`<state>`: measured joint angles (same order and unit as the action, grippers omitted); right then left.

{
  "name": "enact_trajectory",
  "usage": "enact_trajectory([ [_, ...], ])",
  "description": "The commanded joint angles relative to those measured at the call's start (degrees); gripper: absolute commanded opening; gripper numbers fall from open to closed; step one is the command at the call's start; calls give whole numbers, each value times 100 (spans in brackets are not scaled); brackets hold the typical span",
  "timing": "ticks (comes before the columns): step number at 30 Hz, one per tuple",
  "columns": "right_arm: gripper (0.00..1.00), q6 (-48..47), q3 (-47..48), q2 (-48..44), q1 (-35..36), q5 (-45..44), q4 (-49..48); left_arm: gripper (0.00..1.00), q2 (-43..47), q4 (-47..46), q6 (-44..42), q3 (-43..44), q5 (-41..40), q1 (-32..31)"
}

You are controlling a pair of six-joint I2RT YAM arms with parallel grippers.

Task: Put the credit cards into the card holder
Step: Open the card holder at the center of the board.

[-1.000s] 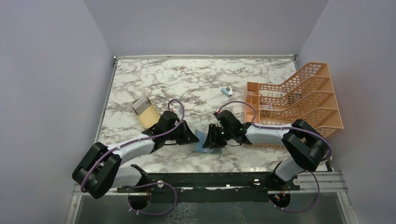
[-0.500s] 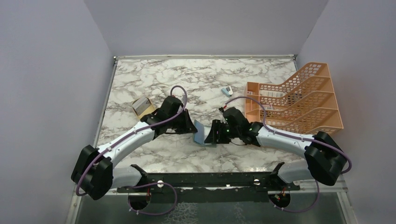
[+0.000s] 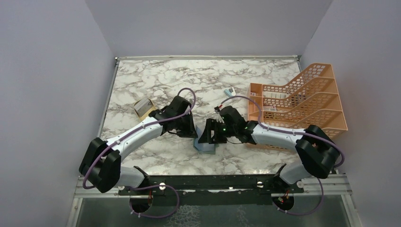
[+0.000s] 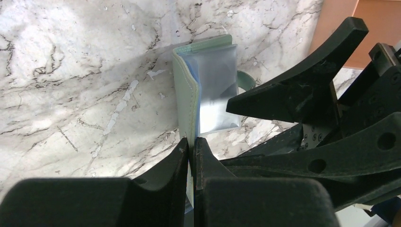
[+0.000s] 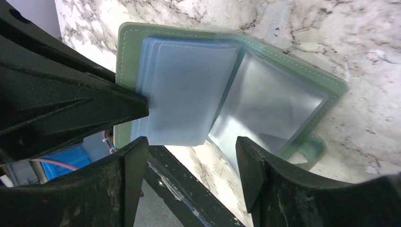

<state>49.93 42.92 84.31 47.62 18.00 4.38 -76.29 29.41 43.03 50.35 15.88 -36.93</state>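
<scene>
1. Left wrist view: the left gripper [image 4: 191, 144] has its fingers pressed together, pinching the green cover edge of the open card holder [image 4: 185, 94].
2. Right wrist view: the right gripper [image 5: 189, 142] has its fingers spread wide at the holder's blue pockets.
3. The holder is mid-table [image 3: 156, 80], between both grippers.

left arm [image 3: 137, 137] and right arm [image 3: 276, 135] bent inward, wrists facing
the left gripper [image 4: 192, 142] is clamped on the card holder's [image 4: 182, 94] cover edge; the right gripper's [image 5: 189, 144] jaws are held wide apart
</scene>
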Motion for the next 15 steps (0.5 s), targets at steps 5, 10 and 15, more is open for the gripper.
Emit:
enact_trajectory([
  [5, 72, 174, 248, 441, 141, 413, -565, 0, -79, 134, -86, 221, -113, -74],
  [10, 72, 290, 258, 688, 178, 335, -579, 0, -67, 128, -67, 204, -59, -78],
  [15, 68, 271, 209, 759, 178, 53, -343, 0, -52, 106, -81, 160, -47, -76],
])
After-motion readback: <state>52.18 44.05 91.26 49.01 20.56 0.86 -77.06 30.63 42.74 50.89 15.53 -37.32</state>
